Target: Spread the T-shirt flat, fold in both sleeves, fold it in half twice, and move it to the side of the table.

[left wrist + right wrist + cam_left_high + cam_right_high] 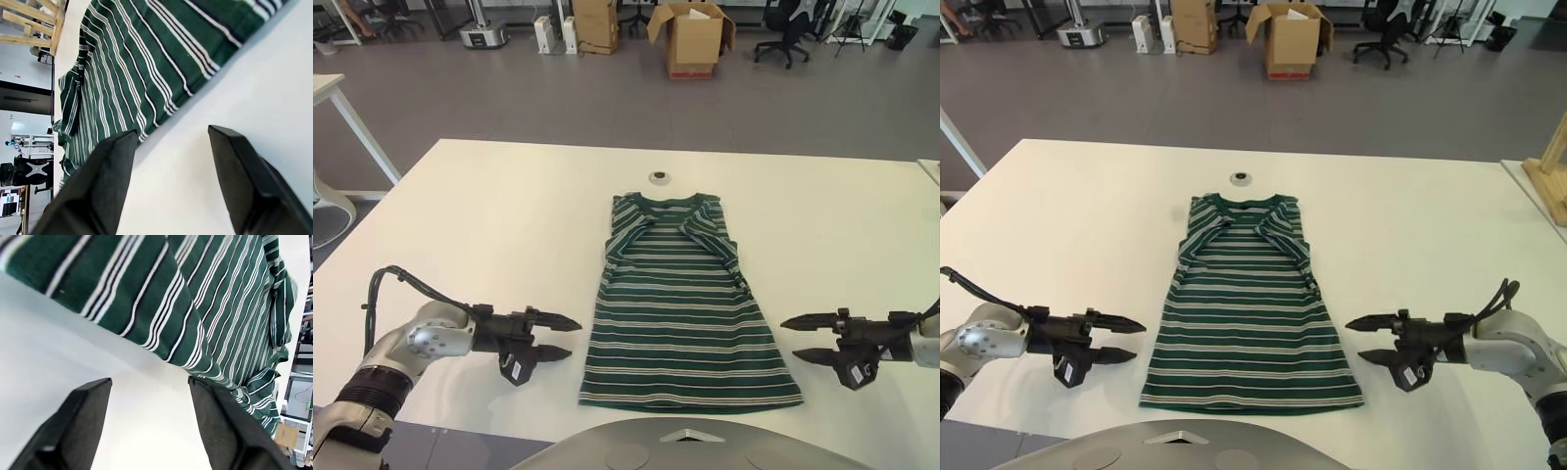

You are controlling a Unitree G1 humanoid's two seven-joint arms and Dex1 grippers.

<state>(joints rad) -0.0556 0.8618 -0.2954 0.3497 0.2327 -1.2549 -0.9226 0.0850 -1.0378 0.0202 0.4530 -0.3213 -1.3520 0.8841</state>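
A green T-shirt (685,313) with white stripes lies flat in the middle of the white table (480,225), collar toward the far edge, both sleeves folded in over the chest. My left gripper (570,338) stands open just left of the shirt's lower left side, its fingers (105,186) pointing at the hem edge (146,98). My right gripper (791,339) is open just right of the shirt's lower right side, apart from the cloth (195,298). Nothing is held in either one.
A small round dark object (659,177) sits on the table beyond the collar. Bare tabletop stretches to the left and right of the shirt. Cardboard boxes (690,39) and office chairs stand on the floor far behind. A wooden frame (1552,176) is at the right.
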